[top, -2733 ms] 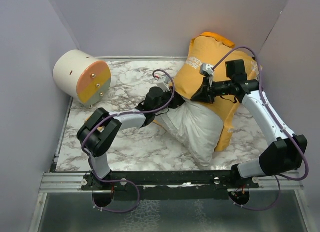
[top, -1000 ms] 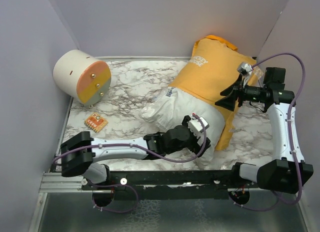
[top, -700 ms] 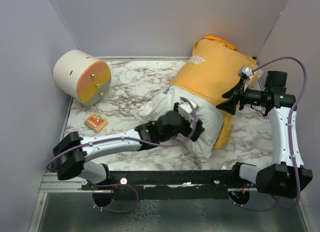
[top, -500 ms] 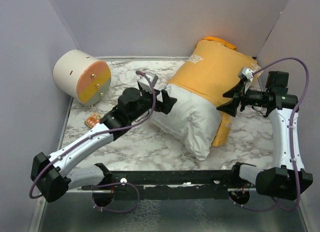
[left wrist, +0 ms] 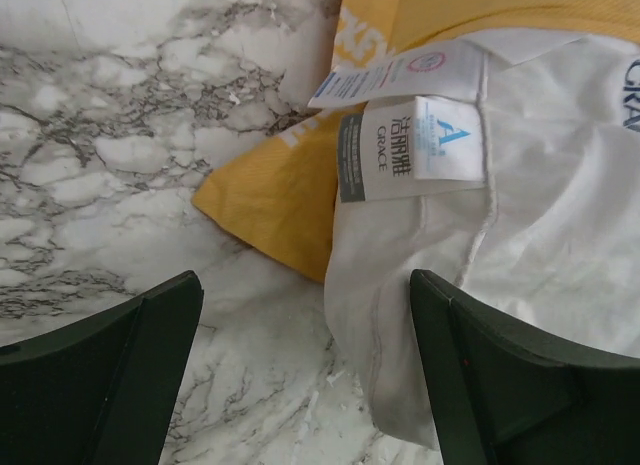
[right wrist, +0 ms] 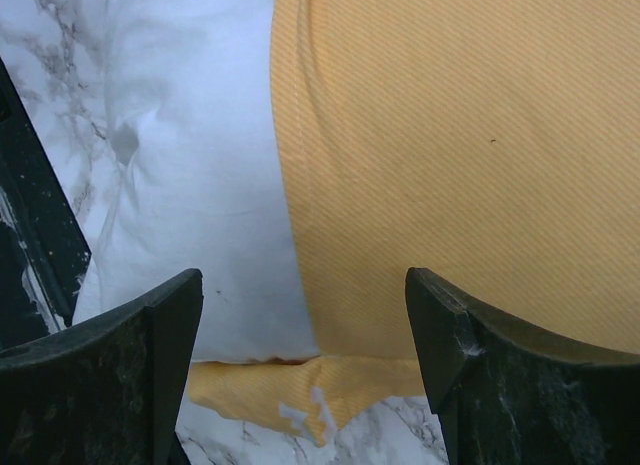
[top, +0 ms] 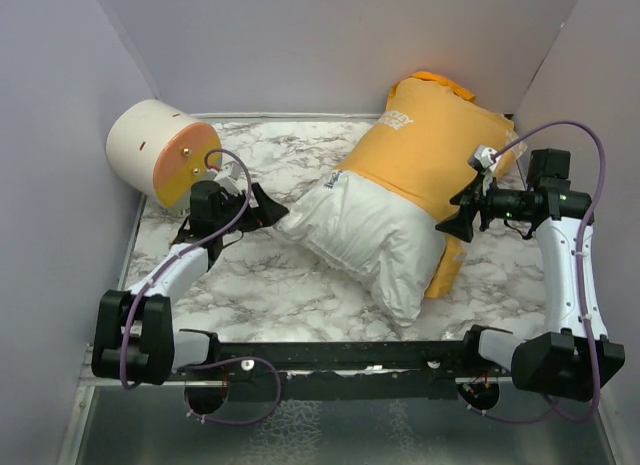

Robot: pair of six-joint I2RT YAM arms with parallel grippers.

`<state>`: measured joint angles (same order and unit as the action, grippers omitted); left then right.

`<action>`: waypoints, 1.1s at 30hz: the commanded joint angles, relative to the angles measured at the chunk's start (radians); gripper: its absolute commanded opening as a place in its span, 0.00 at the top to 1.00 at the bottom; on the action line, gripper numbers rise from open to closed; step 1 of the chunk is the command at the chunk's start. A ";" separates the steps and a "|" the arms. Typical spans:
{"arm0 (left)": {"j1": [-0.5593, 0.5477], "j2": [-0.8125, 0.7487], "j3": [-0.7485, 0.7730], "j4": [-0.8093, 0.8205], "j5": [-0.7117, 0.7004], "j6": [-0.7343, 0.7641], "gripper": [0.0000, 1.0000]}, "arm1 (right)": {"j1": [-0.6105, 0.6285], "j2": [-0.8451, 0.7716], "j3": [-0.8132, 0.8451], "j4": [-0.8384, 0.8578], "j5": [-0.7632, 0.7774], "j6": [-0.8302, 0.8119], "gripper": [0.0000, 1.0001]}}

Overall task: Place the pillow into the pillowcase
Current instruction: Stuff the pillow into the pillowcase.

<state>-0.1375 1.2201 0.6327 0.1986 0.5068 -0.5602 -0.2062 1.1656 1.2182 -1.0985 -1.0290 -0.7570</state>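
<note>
Pillow point(top: 375, 235): white and plump, lying slantwise on the table right of centre. Its far end is inside the pillowcase. Its near end is bare and points toward the near edge.
Pillowcase point(top: 430, 135): orange-yellow, pulled over the far part of the pillow, with its closed end propped up in the back right corner. There is white lettering near the top. One strip of it lies flat on the table under the pillow's right side.
Pillow labels point(left wrist: 415, 135): small white tags with grey and blue print at the pillow's left edge, just beside the pillowcase's opening.
Left gripper point(top: 272, 207): low over the table, left of the pillow, pointing at its tagged corner. Its jaws stand wide apart and hold nothing. In the left wrist view the pillow's edge lies ahead of the right-hand finger.
Right gripper point(top: 452, 217): above the pillow's right side, over the line where white fabric meets orange. Its jaws are spread wide and grip nothing.
Cylinder point(top: 160, 150): cream with an orange end, lying on its side in the back left corner, well apart from the pillow.
Table point(top: 290, 285): white and grey marble pattern.
</note>
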 commanded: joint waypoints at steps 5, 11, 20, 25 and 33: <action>-0.007 0.125 -0.034 0.309 0.132 -0.151 0.17 | -0.004 0.015 0.017 -0.099 0.009 -0.157 0.18; -0.051 0.216 0.020 0.285 0.086 -0.078 0.15 | 0.009 0.030 0.121 -0.302 -0.235 -0.424 0.02; -0.243 0.268 0.092 0.373 0.151 -0.138 0.22 | 0.637 0.032 0.139 0.212 0.205 -0.042 0.00; -0.378 0.252 0.111 0.368 0.120 -0.149 0.23 | 0.807 0.144 0.125 0.308 0.505 -0.079 0.00; -0.482 0.189 0.142 0.304 0.112 -0.111 0.21 | 0.850 0.088 -0.107 0.496 0.788 -0.150 0.10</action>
<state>-0.5945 1.4807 0.7277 0.5167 0.6060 -0.7006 0.6411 1.3132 1.2182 -0.7563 -0.4763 -0.8787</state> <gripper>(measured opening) 0.781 0.993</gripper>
